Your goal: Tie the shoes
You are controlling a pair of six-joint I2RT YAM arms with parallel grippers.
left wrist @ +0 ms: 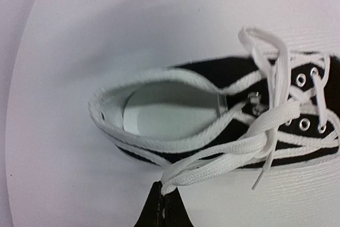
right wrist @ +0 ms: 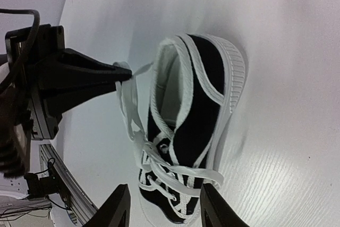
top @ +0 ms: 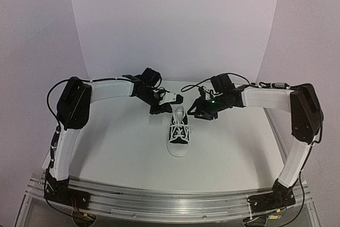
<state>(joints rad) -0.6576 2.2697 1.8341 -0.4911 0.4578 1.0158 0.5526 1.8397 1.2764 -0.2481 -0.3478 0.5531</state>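
Nearest you, the small black canvas sneaker [top: 178,134] with its white rubber toe cap sits mid-way across the white table top [top: 106,152]. Its toe points back at the arm bases and its long axis runs straight away from you. Its long white laces [left wrist: 276,104] cross over the eyelets and are looped into a loose bow, I'd judge. Farther out, at the heel, your left gripper [left wrist: 163,198] is pressed together on one lace end. Your right gripper [right wrist: 164,198] hangs spread and empty on the opposite side, about as near.
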